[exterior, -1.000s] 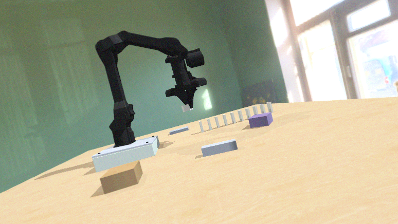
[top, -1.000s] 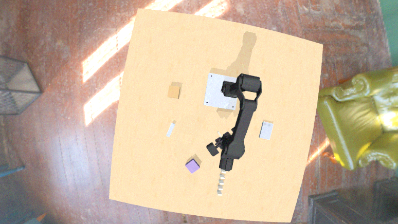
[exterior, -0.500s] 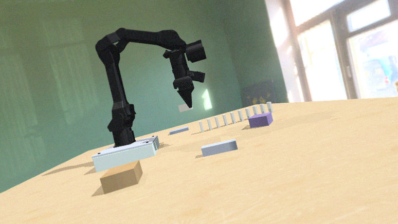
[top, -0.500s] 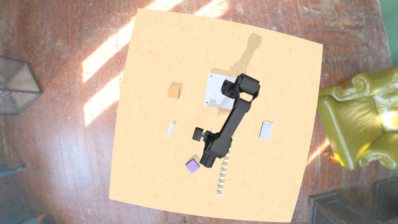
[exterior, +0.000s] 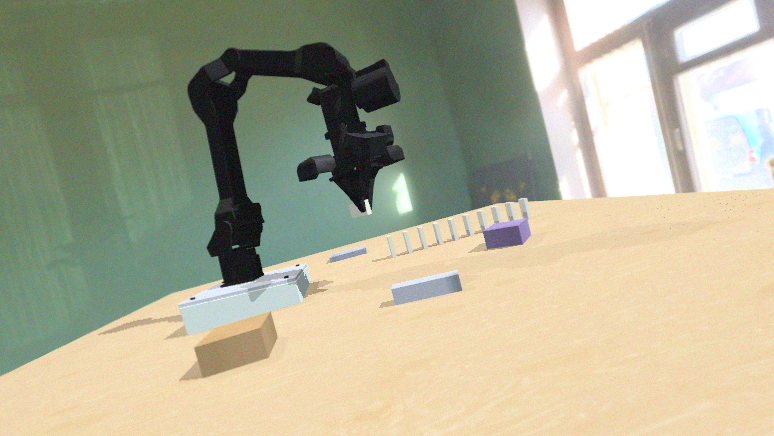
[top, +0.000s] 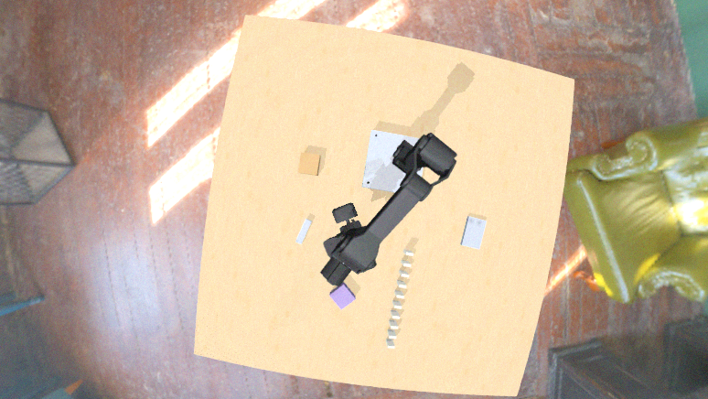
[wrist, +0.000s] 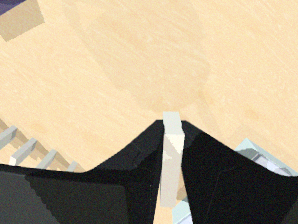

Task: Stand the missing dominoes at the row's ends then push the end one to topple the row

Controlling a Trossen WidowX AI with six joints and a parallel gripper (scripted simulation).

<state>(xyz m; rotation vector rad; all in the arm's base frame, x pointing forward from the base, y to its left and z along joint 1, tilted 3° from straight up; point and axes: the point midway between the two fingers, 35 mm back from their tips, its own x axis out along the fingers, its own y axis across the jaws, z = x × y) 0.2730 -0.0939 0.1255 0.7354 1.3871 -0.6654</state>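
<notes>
One domino (exterior: 367,206) (wrist: 172,160) is pinched in the fingers (exterior: 365,210) above the counter (top: 267,307) (exterior: 514,346) (wrist: 240,65), presumably raised to clear the standing row (top: 399,296) (exterior: 452,229) (wrist: 30,149).

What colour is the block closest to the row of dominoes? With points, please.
Purple (top: 342,296) (exterior: 505,235); it shows best in the exterior view.

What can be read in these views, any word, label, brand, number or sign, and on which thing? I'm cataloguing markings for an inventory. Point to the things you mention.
None: no text can be read in any view.
The arm (top: 396,208) (exterior: 224,146), base plate (top: 383,153) (exterior: 243,311), blocks and dominoes: no legible lettering.
Beyond the window (exterior: 647,81): coloured patches, too blurred to tell whether they hold writing.
</notes>
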